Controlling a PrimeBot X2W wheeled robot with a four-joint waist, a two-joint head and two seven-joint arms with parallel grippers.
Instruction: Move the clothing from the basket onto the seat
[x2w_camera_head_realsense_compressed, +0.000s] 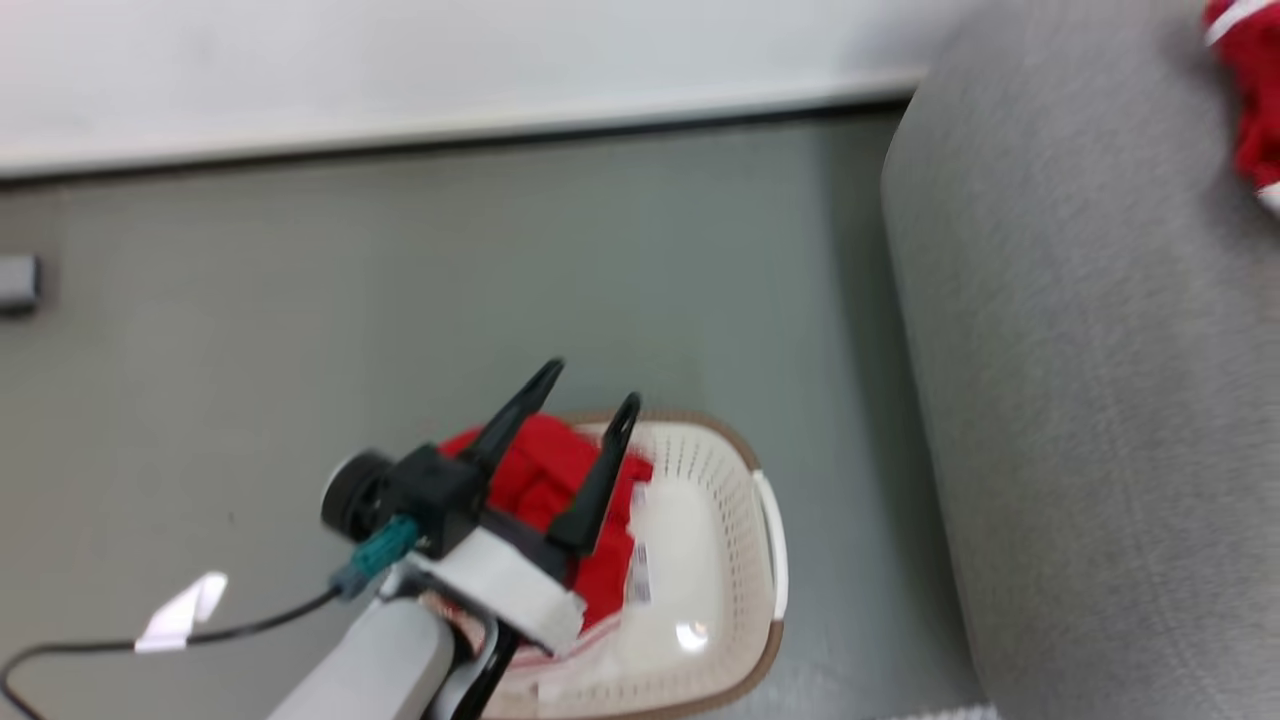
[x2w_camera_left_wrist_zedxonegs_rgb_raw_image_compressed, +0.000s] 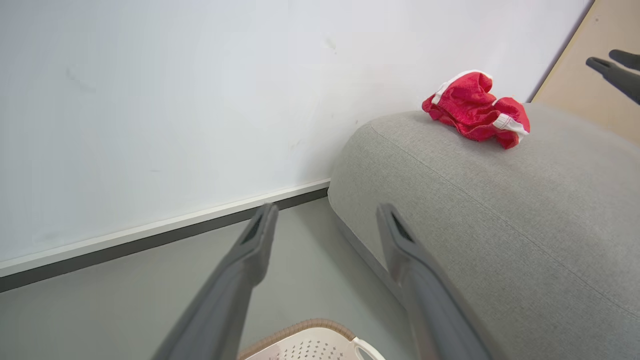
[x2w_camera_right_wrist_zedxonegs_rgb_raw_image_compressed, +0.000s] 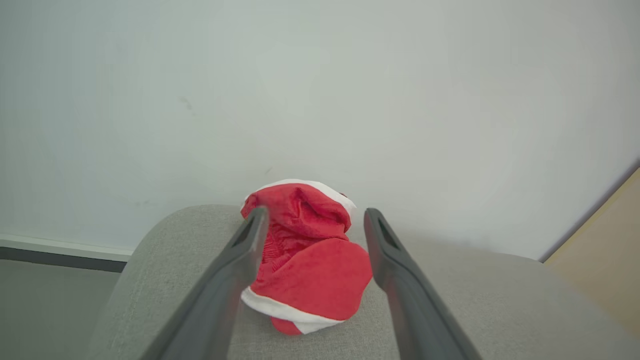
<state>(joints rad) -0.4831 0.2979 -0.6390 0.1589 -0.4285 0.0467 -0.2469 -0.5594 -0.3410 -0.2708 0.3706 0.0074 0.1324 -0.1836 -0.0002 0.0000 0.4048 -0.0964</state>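
**One red piece on the seat, more waiting in the basket**

The left end effector (x2w_camera_head_realsense_compressed: 590, 395) hangs over the basket (x2w_camera_head_realsense_compressed: 745, 560). Its two fingers are wide apart and there is nothing between them. Right under it lies a heap of red clothing (x2w_camera_head_realsense_compressed: 540, 480), on the side of the basket away from the seat (x2w_camera_head_realsense_compressed: 1080, 400).

The right end effector (x2w_camera_right_wrist_zedxonegs_rgb_raw_image_compressed: 315, 220) is wide open too and holds nothing. It points at a red piece (x2w_camera_left_wrist_zedxonegs_rgb_raw_image_compressed: 475, 112) that lies bunched up on the seat. The left wrist view shows it well apart from that piece.

So I think one piece is done and the next pick comes now. The left end effector needs to dip into the heap, pinch a good fold of cloth and lift it over the rim. Then it must carry the cloth to the seat.

A white tag (x2w_camera_head_realsense_compressed: 640, 575) with dark marks lies in the basket, too blurry to read.
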